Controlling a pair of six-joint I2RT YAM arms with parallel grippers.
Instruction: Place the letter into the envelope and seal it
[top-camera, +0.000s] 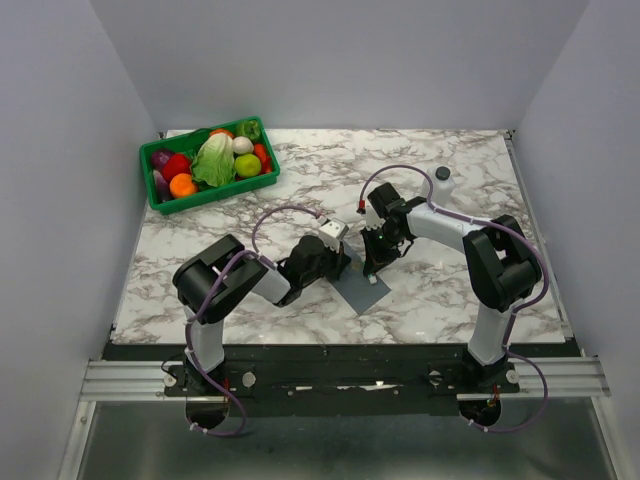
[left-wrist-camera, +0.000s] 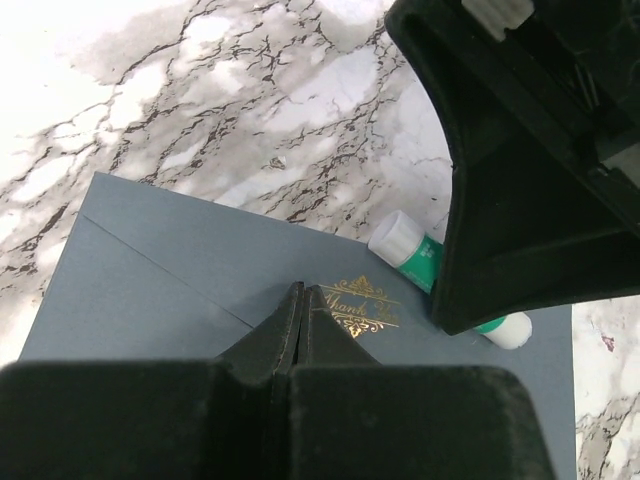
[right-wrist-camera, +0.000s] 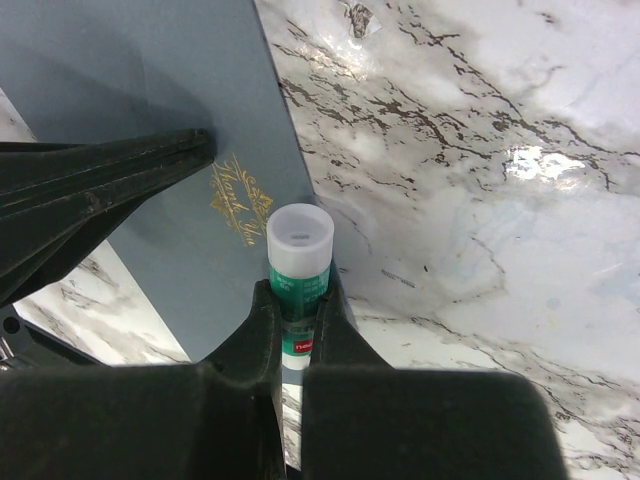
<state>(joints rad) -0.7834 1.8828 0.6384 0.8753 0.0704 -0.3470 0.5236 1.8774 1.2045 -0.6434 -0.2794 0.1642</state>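
Observation:
The slate-grey envelope (top-camera: 362, 291) lies flat on the marble table between the two arms, gold "Thank You" lettering (left-wrist-camera: 362, 304) facing up. My left gripper (left-wrist-camera: 303, 296) is shut, its tips down on the envelope (left-wrist-camera: 170, 290) next to the lettering, with nothing between them. My right gripper (right-wrist-camera: 300, 292) is shut on a green-and-white glue stick (right-wrist-camera: 299, 256), whose white end points forward over the envelope's (right-wrist-camera: 150, 90) edge beside the lettering. In the left wrist view the glue stick (left-wrist-camera: 404, 246) lies close over the envelope under the right gripper's black body. The letter is out of view.
A green basket (top-camera: 215, 194) of toy vegetables stands at the back left. A small white object with a dark top (top-camera: 442, 181) stands at the back right, behind the right arm. Both grippers (top-camera: 358, 262) sit close together mid-table.

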